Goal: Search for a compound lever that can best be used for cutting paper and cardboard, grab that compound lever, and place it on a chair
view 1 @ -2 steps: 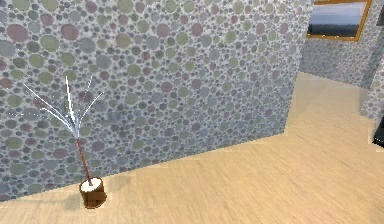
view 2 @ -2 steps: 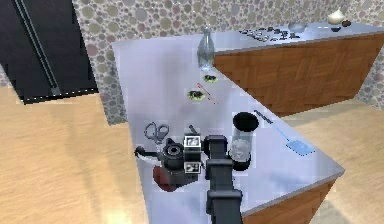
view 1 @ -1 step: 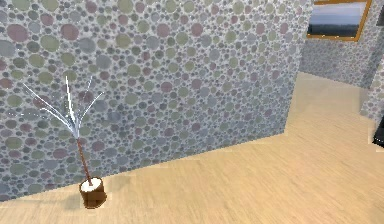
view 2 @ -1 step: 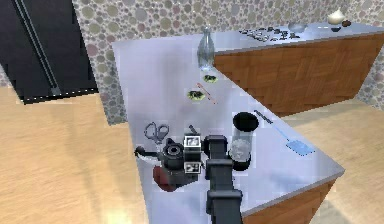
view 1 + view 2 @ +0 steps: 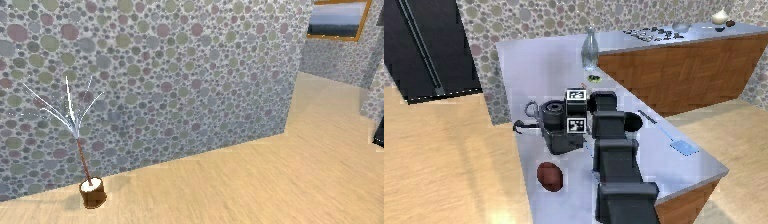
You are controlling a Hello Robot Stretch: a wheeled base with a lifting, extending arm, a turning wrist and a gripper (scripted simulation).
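Compound lever (scissors, presumably): loc. uncertain. I read the thin dark shapes at the gripper (image 5: 527, 118) as either its own fingers or the tool, w/ the grey countertop (image 5: 534, 70) behind. Gripper state and load: I cannot tell. Also on the countertop: reddish-brown lump (image 5: 549, 177), glass bottle (image 5: 590, 45); dark fridge (image 5: 424, 50) beyond. Handling, my est.: light, stiff metal, lies flat, blades slick, so I'd take it across the pivot or handle loops, not the tips. Forward view: speckled wall (image 5: 180, 80), potted twig plant (image 5: 93, 191).
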